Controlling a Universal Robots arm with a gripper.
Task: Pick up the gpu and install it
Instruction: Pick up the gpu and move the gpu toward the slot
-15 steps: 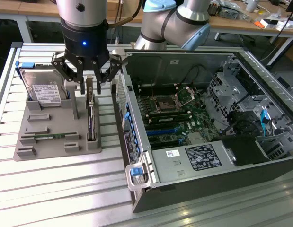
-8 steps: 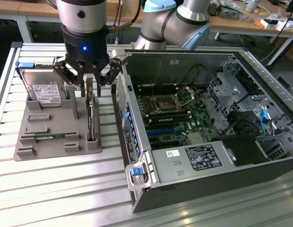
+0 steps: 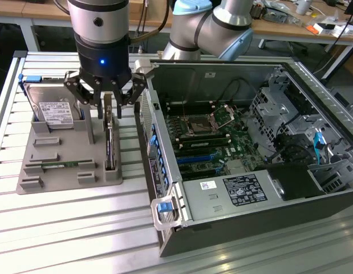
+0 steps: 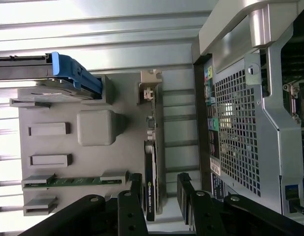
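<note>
Fingers (image 4: 184, 192) spread either side of the gpu (image 4: 150, 187).

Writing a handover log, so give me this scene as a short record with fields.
gpu: thin black circuit card, standing on edge in grey plastic tray
gripper: open, fingers straddling the gpu
also in tray: silver hard drive with white label; slim green memory stick
computer case: grey metal, open, on exterior view's right of tray

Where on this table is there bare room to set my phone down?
The ribbed table is bare at the exterior view's lower left, bordered by the grey tray and computer case. The strip between them is narrow. The tray is crowded: hard drive, upright card, open claw straddling it.
</note>
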